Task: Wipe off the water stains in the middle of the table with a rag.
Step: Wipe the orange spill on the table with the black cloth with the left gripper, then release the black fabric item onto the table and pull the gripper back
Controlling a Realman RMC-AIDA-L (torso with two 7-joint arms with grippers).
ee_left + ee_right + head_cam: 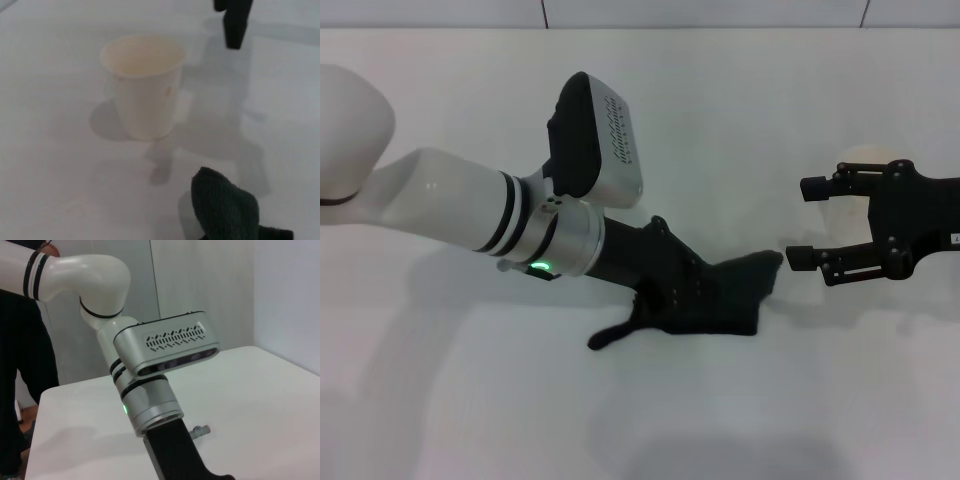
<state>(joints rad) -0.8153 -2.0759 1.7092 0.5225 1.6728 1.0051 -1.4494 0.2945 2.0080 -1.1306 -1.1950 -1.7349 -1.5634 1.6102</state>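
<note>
The black rag (735, 300) lies bunched on the white table (470, 400) at the middle, its thin tail (605, 338) pointing toward me. My left gripper (685, 280) reaches in from the left, is shut on the rag and holds it down on the table. A corner of the rag shows in the left wrist view (225, 210). The water stains are hidden; no orange-brown blot shows in any view. My right gripper (808, 222) is open and empty just right of the rag's far corner, apart from it.
A whitish plastic cup (145, 85) stands upright behind the right gripper, partly hidden by it in the head view (860, 158). One right gripper finger (235, 22) shows beyond the cup. The left arm's wrist (150, 405) fills the right wrist view.
</note>
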